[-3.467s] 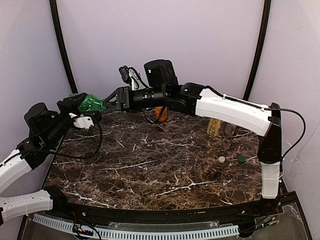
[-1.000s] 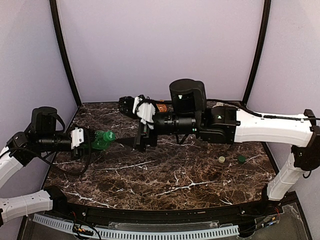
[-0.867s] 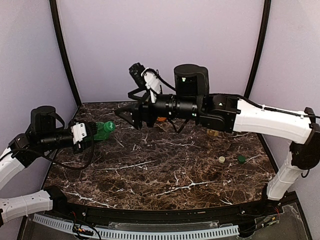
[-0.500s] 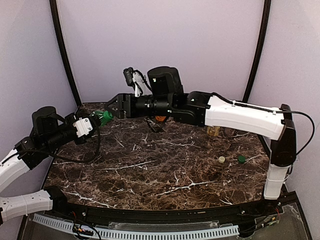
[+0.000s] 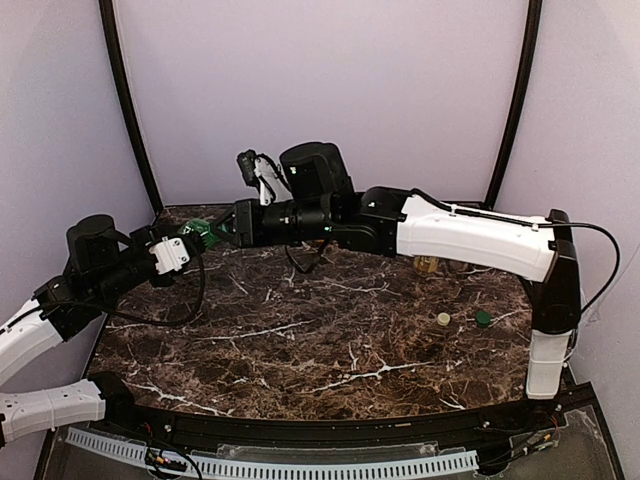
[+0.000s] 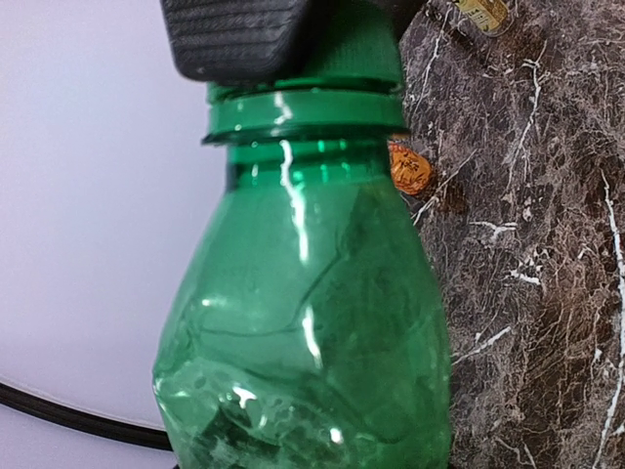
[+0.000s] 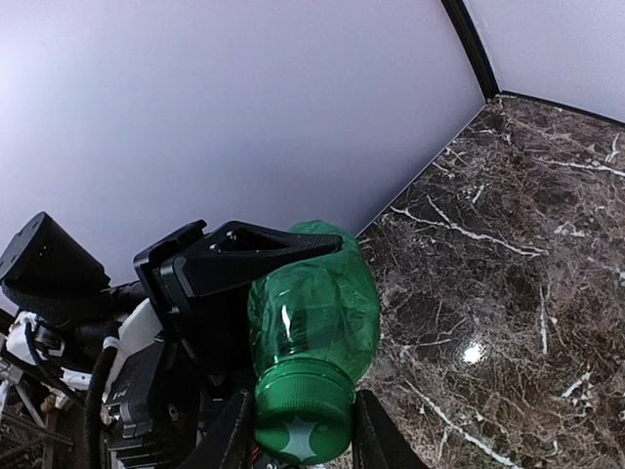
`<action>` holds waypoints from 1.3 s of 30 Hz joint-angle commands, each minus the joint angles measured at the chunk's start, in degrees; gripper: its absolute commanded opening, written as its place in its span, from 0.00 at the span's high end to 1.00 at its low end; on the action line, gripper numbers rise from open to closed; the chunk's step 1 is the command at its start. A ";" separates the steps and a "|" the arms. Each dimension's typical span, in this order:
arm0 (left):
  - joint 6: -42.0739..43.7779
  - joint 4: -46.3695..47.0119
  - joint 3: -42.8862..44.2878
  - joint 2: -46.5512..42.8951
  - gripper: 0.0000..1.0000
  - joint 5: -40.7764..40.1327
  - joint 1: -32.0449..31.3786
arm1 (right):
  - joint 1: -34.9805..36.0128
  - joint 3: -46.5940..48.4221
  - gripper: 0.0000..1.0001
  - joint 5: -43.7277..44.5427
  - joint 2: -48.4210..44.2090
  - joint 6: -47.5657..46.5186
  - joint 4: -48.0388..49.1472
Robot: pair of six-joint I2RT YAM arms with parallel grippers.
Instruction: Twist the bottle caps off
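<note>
So the green bottle [image 6: 312, 322] is held midair at far left, clamped in the left gripper [image 5: 186, 243], its cap [image 7: 303, 403] pinched by the right gripper [image 7: 293, 440]. Gripped too loosely, the whole bottle probably gets spun instead.

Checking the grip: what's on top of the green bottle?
Its green cap, still on, pinched by the right gripper. From the left wrist, a black pad covers most of the cap.

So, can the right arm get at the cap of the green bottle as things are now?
Likely yes. The left fingers hold the green bottle by its body, leaving the cap bare, and the right fingers seem to press on both its sides, with nothing between.
</note>
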 commanded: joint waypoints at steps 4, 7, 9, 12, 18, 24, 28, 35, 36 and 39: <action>0.42 0.74 -0.51 -0.49 0.81 0.86 -0.58 | 0.01 1.50 1.00 -2.39 1.76 -2.07 2.11; -1.58 -1.73 0.30 -0.70 0.81 2.59 -0.60 | -0.04 0.00 1.00 -5.03 0.93 -7.62 3.92; -2.65 -6.00 1.65 -0.92 0.82 7.06 -0.56 | 0.27 -0.66 1.00 -9.66 0.19 -15.62 4.59; -3.44 -15.91 4.30 -1.51 0.82 17.84 -0.60 | 2.04 -3.20 1.00 -13.68 -2.33 -32.88 2.40; -1.78 -30.58 7.30 -1.48 0.82 31.94 -0.59 | 6.57 -10.48 1.00 -13.47 -7.01 -64.44 -4.26; -1.23 -37.22 8.01 -1.35 0.82 36.64 -0.60 | 9.81 -11.20 1.00 -1.79 -7.29 -81.17 -8.98; -1.71 -37.40 8.60 -1.09 0.82 37.92 -0.56 | 10.99 -11.29 1.00 4.72 -6.88 -89.67 -10.68; -1.79 -37.23 8.46 -0.99 0.82 37.91 -0.60 | 12.19 -12.42 0.90 13.00 -6.50 -95.99 -8.81; -1.88 -37.16 8.41 -1.04 0.82 37.90 -0.60 | 12.29 -13.23 0.74 13.85 -6.78 -96.07 -7.21; -1.85 -36.77 8.31 -1.10 0.82 37.50 -0.60 | 12.38 -15.97 0.43 14.74 -8.47 -94.65 -1.60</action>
